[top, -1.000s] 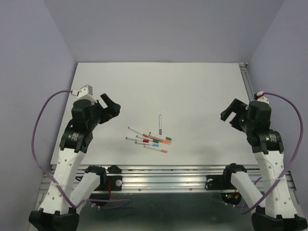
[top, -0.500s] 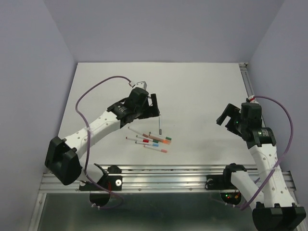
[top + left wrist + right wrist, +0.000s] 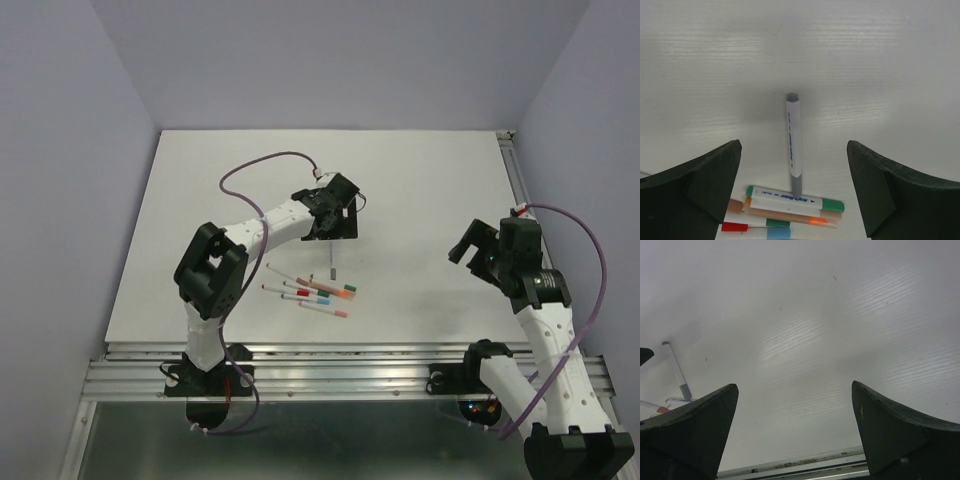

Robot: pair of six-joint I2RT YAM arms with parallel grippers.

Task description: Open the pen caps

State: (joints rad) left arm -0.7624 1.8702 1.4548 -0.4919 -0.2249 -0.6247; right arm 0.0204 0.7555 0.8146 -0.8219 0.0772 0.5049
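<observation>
landmark: grey pen [image 3: 331, 262], lying straight on the white table [image 3: 420, 170], pointing away from the arm bases.

- left gripper [image 3: 793, 145]: hangs just over the grey pen's far end. fingers spread wide, one on each side of the barrel in the wrist view, touching nothing that shows.
- right gripper [image 3: 794, 385]: well right of the grey pen, over bare board. fingers spread wide, nothing between them.
- pen caps [image 3: 833, 205]: on the ends of the white pens [image 3: 305, 290], a loose row touching the grey pen's near end. green and orange caps just right of that end; red, blue and another green just left; a pink one on the side toward the bases.
- edges: metal rail [image 3: 340, 352] along the table edge on the near side of the grey pen. a second rail [image 3: 515, 165] runs down the right edge, past the right gripper. lavender walls [image 3: 330, 60] close the left, far and right sides.
- room: bare board beyond the grey pen up to the back wall. the widest free stretch lies between the grey pen and the right gripper. the left arm's purple cable [image 3: 260, 165] loops over the board to the far left of the grey pen.
- writing: a line of blue print along the grey pen's barrel and along the white pen touching it, too small to read.
</observation>
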